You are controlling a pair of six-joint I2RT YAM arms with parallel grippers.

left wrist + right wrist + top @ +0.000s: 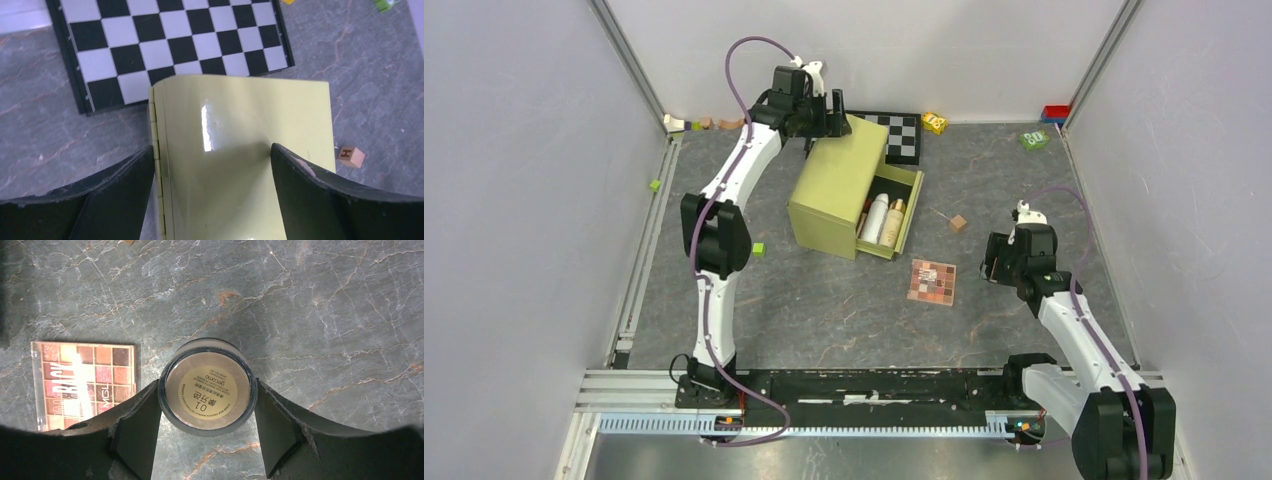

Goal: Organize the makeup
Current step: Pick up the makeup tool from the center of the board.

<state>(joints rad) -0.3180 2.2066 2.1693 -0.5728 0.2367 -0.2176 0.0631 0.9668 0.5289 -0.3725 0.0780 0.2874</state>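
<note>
**R gripper (207,385) pinching round compact (207,392); L gripper (211,150) spread over box (240,130)**

R wrist view, closest in: the dark fingers (135,430) fill both bottom corners, pads pressed vs. both sides of the round compact at frame centre. It's peach-toned w/ a dark rim, and its "01" label faces the lens. Can't tell if it sits on the table or hangs above it. Behind it is grey marbled tabletop. The square pink-brown palette (82,385) lies flat at mid left, near the finger on that side.

Top view, bottom up:
- Arm bases run along the bottom edge.
- The R arm climbs the right side and its gripper is at mid right. The compact is hidden under it from here.
- The palette is lower centre-right, apart from the R gripper and just below the box.
- The olive-yellow box is at centre, its open tray toward frame right.
- In the tray a white bottle (875,218) and a beige gold-capped bottle (892,224) lie side by side.
- A small wooden cube (958,222) sits right of the box, between it and the R gripper.
- A tiny green cube (758,248) is left of the box, beside the L arm's elbow.

The L gripper is at top centre, over the box's far end. In the L wrist view its fingers stand wide apart, holding nothing. One is just off the hinged edge, the other over the glossy lid. Can't tell if either touches it. Past the box, a chequered board (175,40) fills the top of that frame.
</note>
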